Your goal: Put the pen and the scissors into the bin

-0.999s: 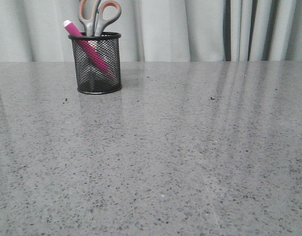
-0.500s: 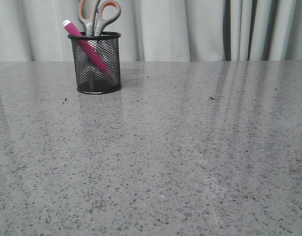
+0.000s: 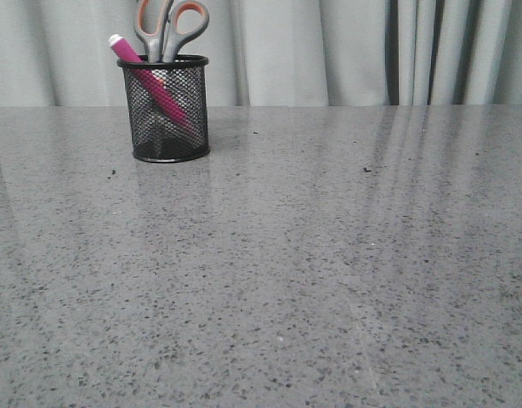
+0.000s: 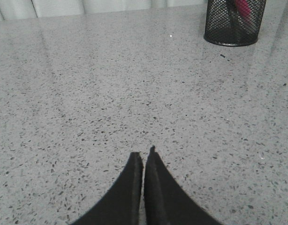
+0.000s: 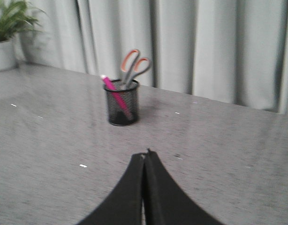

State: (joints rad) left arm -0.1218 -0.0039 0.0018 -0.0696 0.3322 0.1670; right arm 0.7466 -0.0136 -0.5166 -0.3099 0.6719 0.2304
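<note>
The black mesh bin (image 3: 167, 109) stands upright at the far left of the table. The pink pen (image 3: 150, 81) leans inside it, white tip up to the left. The scissors (image 3: 169, 25) stand in it, grey orange-lined handles above the rim. The bin also shows in the right wrist view (image 5: 121, 102) with the pen (image 5: 114, 93) and scissors (image 5: 133, 65), and partly in the left wrist view (image 4: 234, 21). My left gripper (image 4: 144, 152) is shut and empty, low over bare table, well short of the bin. My right gripper (image 5: 145, 153) is shut and empty, far from the bin. Neither gripper shows in the front view.
The table (image 3: 329, 255) is grey speckled stone. Pale curtains (image 3: 346, 51) hang behind its far edge. A potted plant (image 5: 5, 33) stands at a far corner in the right wrist view.
</note>
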